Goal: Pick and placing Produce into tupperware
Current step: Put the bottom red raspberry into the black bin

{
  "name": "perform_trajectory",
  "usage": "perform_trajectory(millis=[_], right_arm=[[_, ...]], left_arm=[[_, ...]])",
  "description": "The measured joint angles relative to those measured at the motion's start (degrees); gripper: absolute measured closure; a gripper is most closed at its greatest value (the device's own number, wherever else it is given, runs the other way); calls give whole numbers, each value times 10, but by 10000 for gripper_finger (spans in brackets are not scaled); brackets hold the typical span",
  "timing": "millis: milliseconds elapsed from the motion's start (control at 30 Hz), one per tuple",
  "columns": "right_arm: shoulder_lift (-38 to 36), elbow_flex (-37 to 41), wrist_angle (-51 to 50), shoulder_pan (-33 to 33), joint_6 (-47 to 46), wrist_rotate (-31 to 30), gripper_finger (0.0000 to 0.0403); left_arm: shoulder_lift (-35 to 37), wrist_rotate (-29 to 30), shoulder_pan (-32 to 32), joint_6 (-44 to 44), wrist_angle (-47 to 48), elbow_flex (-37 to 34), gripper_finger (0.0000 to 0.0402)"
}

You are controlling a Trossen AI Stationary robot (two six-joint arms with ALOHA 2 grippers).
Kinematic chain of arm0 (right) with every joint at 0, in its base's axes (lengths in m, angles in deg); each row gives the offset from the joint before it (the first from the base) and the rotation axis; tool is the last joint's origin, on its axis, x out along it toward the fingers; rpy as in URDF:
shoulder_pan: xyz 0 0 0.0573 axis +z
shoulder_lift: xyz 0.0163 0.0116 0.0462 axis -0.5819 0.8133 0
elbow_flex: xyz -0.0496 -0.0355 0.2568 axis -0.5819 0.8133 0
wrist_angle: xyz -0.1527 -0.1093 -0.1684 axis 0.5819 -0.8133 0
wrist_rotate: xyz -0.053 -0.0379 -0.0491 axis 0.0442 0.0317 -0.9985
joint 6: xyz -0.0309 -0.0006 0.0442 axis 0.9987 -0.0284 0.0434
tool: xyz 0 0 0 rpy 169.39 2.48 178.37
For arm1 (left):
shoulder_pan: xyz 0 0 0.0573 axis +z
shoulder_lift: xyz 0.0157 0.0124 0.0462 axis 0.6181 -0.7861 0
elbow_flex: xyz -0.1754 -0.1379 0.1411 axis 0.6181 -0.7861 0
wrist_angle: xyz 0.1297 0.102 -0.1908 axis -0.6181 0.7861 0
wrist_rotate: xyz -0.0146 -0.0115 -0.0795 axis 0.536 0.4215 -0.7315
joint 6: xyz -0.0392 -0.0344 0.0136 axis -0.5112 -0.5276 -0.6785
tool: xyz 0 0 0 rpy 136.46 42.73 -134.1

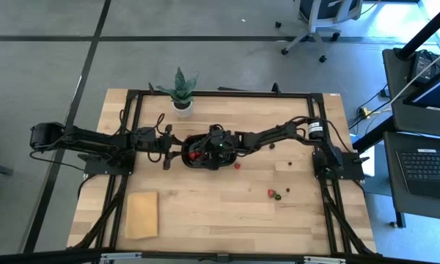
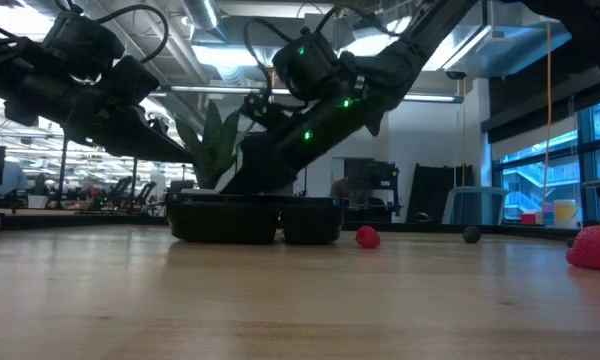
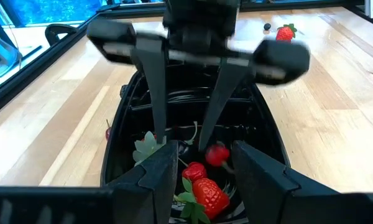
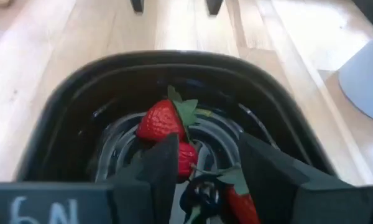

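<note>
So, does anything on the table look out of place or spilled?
Several pieces of produce lie loose on the wooden table, outside the tupperware, mostly on the right arm's side. Nothing looks damaged or tipped.

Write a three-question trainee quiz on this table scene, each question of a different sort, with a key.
1. True or false: the right gripper hangs over the black tray with its jaws apart.
2. Multiple choice: where does the tan block lie? A) inside the tray B) on the table near the front left corner C) beside the potted plant
3. Fill in: the fruit lying in the tray includes red ____ with green leaves.

Key: 1 true; 2 B; 3 strawberries.
</note>
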Motion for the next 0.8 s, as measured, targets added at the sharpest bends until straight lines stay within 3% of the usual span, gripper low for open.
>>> perform_trajectory(millis=[367,800], right_arm=[[-114,11,-177,17,14,0,218],[-348,213,-191,-14,22,-3,218]], left_arm=[[0,0,-1,-12,16,0,255],[1,-1,-1,-15,11,0,255]])
